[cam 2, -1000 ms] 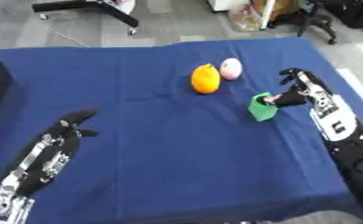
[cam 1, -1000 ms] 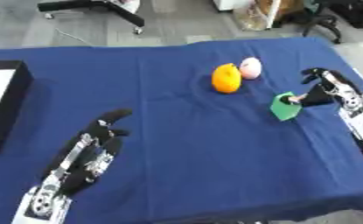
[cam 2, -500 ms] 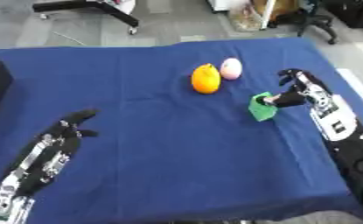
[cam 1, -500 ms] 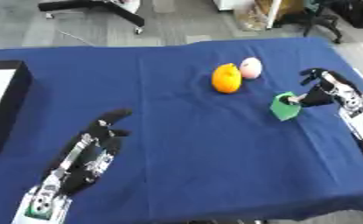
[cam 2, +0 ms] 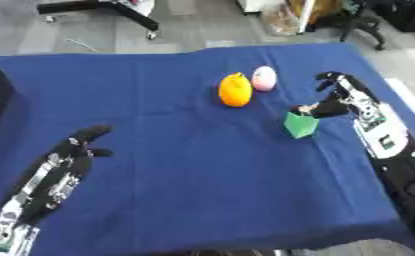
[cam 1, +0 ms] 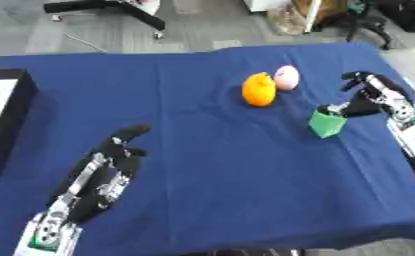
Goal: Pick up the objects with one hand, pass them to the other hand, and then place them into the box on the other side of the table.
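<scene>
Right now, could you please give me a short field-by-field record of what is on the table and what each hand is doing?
surface: table under a blue cloth
green cube: right side of the cloth, at the right hand's fingertips
orange fruit: centre-right, touching or nearly touching the pink egg-shaped object
box: black-walled, at the left edge
right hand: fingers curled toward the green cube's top edge; whether it pinches it cannot be told
left hand: open, held above the cloth at lower left, holding nothing
</scene>
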Available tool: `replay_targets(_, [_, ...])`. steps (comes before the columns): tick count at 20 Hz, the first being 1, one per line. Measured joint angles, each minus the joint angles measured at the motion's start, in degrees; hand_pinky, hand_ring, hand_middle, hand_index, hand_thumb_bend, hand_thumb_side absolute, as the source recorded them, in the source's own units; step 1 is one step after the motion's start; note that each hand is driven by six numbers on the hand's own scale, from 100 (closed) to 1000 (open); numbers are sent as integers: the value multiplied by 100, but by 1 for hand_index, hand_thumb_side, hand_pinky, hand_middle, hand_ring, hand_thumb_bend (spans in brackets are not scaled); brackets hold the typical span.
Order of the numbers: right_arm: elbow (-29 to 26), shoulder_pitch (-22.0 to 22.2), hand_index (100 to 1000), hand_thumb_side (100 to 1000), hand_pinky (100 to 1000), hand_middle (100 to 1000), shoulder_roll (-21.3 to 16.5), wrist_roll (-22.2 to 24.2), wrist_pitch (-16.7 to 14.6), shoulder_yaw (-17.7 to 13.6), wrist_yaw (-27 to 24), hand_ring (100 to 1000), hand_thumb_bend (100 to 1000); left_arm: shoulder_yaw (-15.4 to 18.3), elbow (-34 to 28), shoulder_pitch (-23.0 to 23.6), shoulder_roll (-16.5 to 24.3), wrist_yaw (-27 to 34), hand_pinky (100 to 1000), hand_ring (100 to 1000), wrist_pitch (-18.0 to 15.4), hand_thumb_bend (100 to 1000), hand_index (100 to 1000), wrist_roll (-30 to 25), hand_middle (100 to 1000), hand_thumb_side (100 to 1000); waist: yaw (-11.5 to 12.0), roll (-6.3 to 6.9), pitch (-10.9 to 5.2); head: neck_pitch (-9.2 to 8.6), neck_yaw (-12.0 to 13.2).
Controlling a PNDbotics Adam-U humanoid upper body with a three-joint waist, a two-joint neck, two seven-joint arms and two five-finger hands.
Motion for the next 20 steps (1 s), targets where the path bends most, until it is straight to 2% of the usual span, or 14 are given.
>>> replay_targets(9, [-35, 56, 870, 220, 635, 677, -3, 120, 46, 10, 2, 485, 650, 0, 0, 0, 0, 0, 812, 1000, 9, 155, 949, 10, 893, 760, -1, -1, 0, 0, -15])
replay_targets(20, [29, 147, 877, 206, 651, 688, -3, 491, 69, 109, 211, 514, 619, 1, 0, 0, 0, 0, 812, 1000, 11, 153, 949, 12, 893, 767, -4, -1, 0, 0, -17])
